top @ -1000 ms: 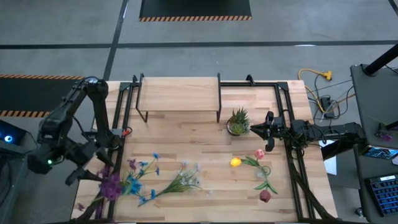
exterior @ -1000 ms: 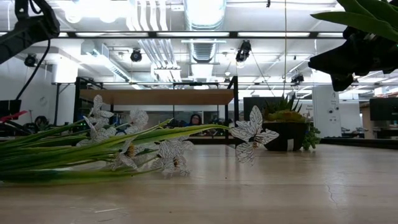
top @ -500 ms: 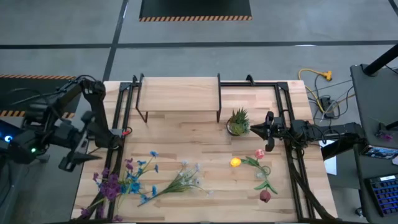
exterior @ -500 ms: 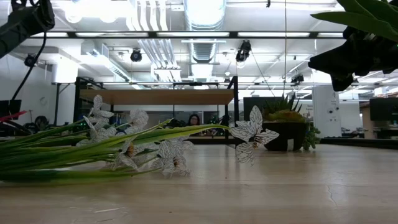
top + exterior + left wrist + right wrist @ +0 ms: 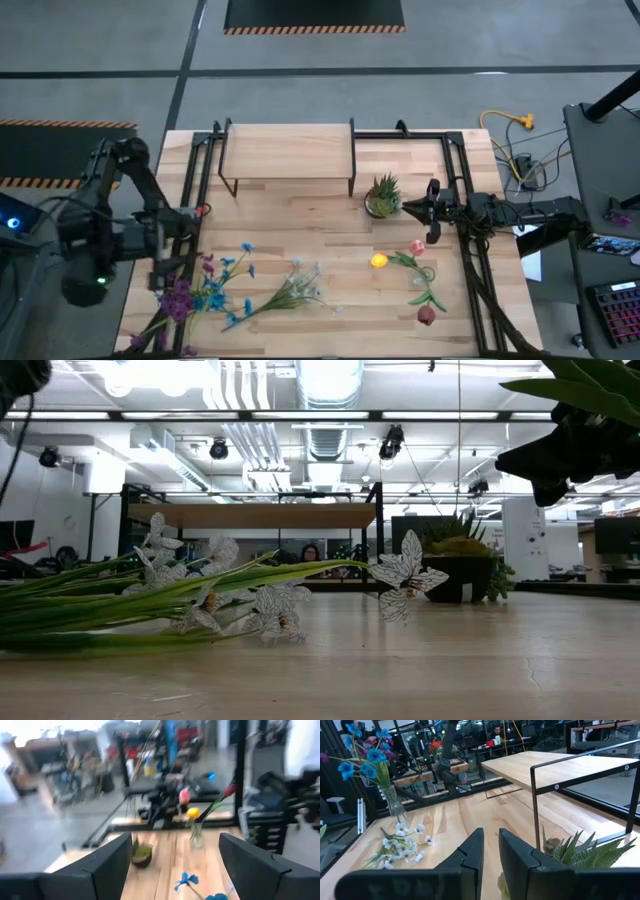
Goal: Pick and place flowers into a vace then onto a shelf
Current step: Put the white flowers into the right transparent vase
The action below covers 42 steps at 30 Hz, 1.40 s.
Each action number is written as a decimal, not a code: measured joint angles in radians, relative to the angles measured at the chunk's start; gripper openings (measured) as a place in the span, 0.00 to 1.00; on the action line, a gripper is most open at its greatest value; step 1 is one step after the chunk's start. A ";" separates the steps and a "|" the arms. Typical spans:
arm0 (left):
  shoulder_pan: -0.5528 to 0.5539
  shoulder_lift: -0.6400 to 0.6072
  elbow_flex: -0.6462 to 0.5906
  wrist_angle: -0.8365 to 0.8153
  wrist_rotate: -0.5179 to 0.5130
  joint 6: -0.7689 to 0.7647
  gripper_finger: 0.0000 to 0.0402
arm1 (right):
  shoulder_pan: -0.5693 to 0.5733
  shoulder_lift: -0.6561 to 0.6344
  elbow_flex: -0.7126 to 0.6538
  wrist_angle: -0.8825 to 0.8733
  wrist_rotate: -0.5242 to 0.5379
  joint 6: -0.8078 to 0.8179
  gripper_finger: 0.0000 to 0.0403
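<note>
My left gripper (image 5: 168, 262) hangs at the left edge of the high view, just above the blue and purple flowers (image 5: 200, 295) in the lower left. Its fingers are spread part of the way, with nothing between them. My right gripper (image 5: 415, 209) waits right of centre, just beside the spiky potted plant (image 5: 383, 195). Its fingers are drawn almost together on nothing. From the right wrist, the blue bunch looks to stand in a glass vase (image 5: 395, 806). From the left wrist, the pink, yellow and red stems (image 5: 405, 265) stand in another one (image 5: 196, 836). The white flowers (image 5: 295, 290) lie loose on the tabletop (image 5: 300, 225), low in the middle of the high view, between the two bunches. The shelf (image 5: 290, 150) at upper centre has nothing on it. I judge the white stems are what remains to gather, or else the nearby vase is ready to be lifted. For the stems, I would come down over the green stalks rather than the blooms, with my fingers set across them, and close gently so they bunch without slipping. For the vase, I would grip low on the glass, keep it upright and clear the black legs of the shelf on the way up
</note>
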 joint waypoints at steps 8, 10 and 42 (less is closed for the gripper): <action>0.215 0.100 0.071 0.065 0.088 0.104 0.70 | 0.000 0.008 0.000 0.000 0.000 -0.005 0.13; 0.258 0.118 0.094 0.082 0.104 0.125 0.70 | 0.000 0.008 0.000 0.000 0.000 -0.006 0.13; 0.843 0.641 0.418 0.455 0.913 0.644 0.70 | 0.000 0.014 0.000 0.000 -0.005 -0.029 0.13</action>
